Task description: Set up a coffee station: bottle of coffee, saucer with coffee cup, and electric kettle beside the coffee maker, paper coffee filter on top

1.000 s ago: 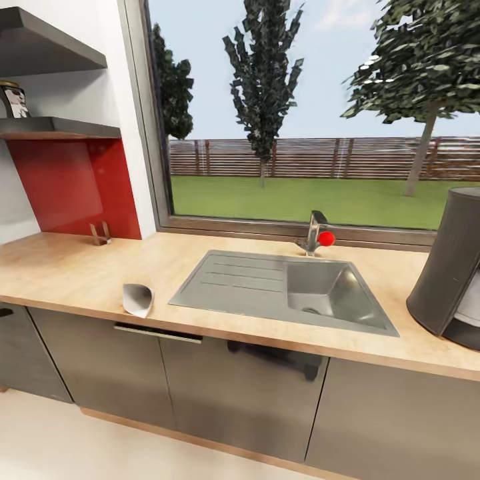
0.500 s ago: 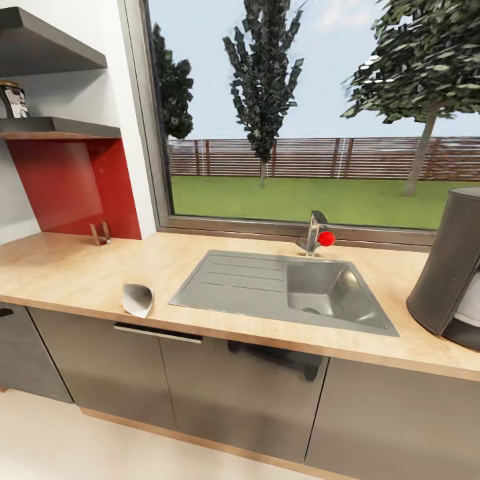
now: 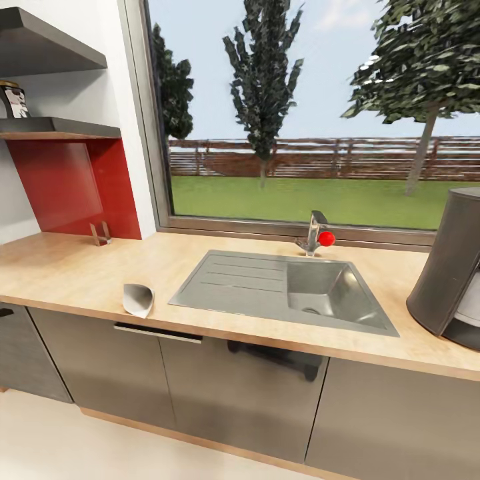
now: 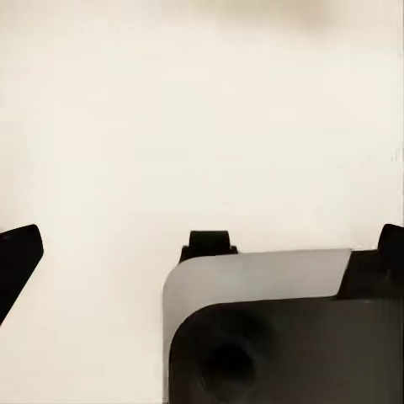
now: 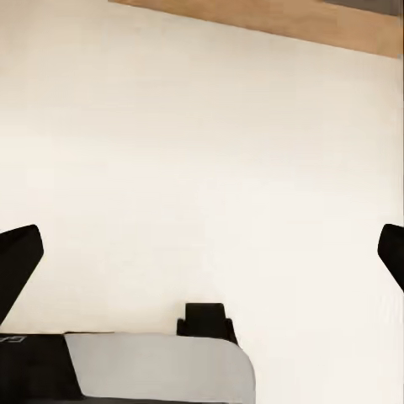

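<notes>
The light wood kitchen countertop (image 3: 73, 273) runs across the head view. At its right edge stands the dark grey coffee maker (image 3: 448, 267), cut off by the frame. A white paper coffee filter (image 3: 138, 299) lies on its side near the counter's front edge, left of the sink. Partly visible at the far left, the bottle of coffee (image 3: 13, 100) sits on the lower kitchen shelf (image 3: 63, 127). My left gripper (image 4: 204, 252) and right gripper (image 5: 205, 257) both hang open over pale floor, holding nothing.
A steel sink (image 3: 247, 280) with a drainboard is set into the counter under a wide window. Behind it stands a faucet (image 3: 315, 233) with a red knob. A small metal stand (image 3: 101, 233) rests by the red backsplash. Grey cabinets line the front below.
</notes>
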Robot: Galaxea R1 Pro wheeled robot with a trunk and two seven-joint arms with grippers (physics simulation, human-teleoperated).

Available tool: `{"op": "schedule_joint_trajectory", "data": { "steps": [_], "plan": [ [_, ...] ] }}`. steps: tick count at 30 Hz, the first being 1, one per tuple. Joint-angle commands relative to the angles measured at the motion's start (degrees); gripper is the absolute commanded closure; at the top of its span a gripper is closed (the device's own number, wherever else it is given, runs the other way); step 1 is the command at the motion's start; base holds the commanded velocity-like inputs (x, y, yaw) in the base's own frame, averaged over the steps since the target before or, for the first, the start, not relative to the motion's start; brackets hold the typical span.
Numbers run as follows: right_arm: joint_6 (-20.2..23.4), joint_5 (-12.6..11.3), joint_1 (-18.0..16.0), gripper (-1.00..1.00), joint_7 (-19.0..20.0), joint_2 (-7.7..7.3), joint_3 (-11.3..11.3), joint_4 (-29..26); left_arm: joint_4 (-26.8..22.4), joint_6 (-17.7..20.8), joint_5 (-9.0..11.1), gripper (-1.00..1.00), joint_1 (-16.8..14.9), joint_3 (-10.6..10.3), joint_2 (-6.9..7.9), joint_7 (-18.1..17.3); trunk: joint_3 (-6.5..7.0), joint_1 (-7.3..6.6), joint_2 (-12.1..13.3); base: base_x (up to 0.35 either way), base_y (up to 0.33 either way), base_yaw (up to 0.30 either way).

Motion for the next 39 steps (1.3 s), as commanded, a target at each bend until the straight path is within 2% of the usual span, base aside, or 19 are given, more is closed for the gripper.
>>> {"op": "schedule_joint_trajectory", "data": {
  "steps": [1, 6, 20, 27, 39],
  "plan": [
    [-0.51, 0.16, -0.05, -1.00, 0.08, -0.01, 0.14, -2.06, -3.08, -0.10, -0.03, -1.00, 0.04, 0.03, 0.78, -0.12, -0.05, 0.00, -0.03, 0.000, 0.000, 0.000],
    [-0.67, 0.06, 0.40, -1.00, -0.01, 0.05, 0.03, -4.02, -4.39, -0.18, -0.03, -1.00, 0.05, 0.48, 1.24, 0.05, -0.05, 0.00, -0.03, 0.000, 0.000, 0.049],
    [-0.71, -0.02, 0.49, -1.00, -0.16, 0.06, -0.04, -4.09, -4.53, -0.25, 0.05, -1.00, 0.05, 1.09, 1.86, -0.02, -0.05, 0.00, -0.03, 0.000, 0.020, 0.228],
    [-0.71, 0.19, 0.50, -1.00, -0.11, 0.06, -0.04, -4.07, -4.48, -0.27, 0.05, -1.00, 0.05, 1.09, 1.88, -0.07, -0.05, 0.00, -0.03, 0.000, 0.230, 0.104],
    [-0.71, 0.27, 0.50, -1.00, -0.09, 0.04, -0.04, -4.00, -4.51, -0.27, 0.05, -1.00, 0.05, 1.10, 1.88, -0.19, -0.05, 0.00, -0.03, 0.045, 0.298, -0.007]
  ]
}}
